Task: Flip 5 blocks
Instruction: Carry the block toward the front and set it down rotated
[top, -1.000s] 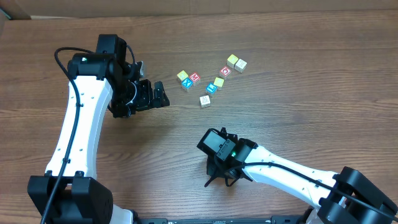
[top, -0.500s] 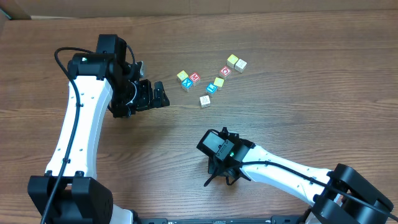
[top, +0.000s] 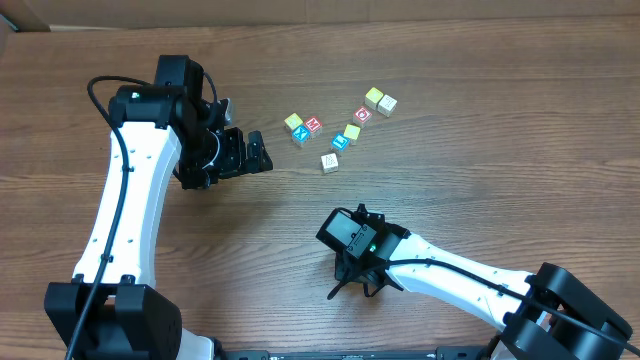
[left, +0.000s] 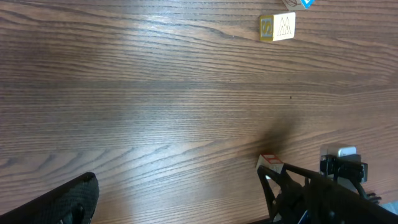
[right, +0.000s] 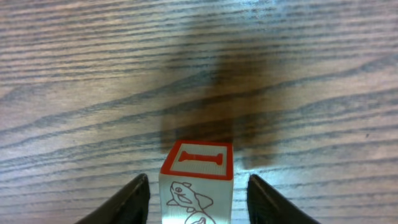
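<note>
Block (right: 198, 158) with a little line-drawn animal on its top face and a red I on the side facing the wrist cam is sitting on the table (right: 74, 74), right between the prongs of the right gripper (right: 198, 186). That pincer is standing partly wide. Wood grain is showing on both sides of the cube, so it isn't gripping anything.

The I block's lower part is getting cut off by the frame edge, and from overhead it's hiding completely under the gripper. The right arm is reaching in low across the table, with its gripper pointing down over the cube.

The other blocks (top: 340, 128) are lying in a loose scatter well apart from the I block, toward the far side of the table. They're showing red, blue, yellow-green and pale faces, and most of the letters are too small to read.

The left gripper (top: 262, 155) is hovering well away from the I block too, jaws wide and empty. Its own wrist cam is barely catching it.
</note>
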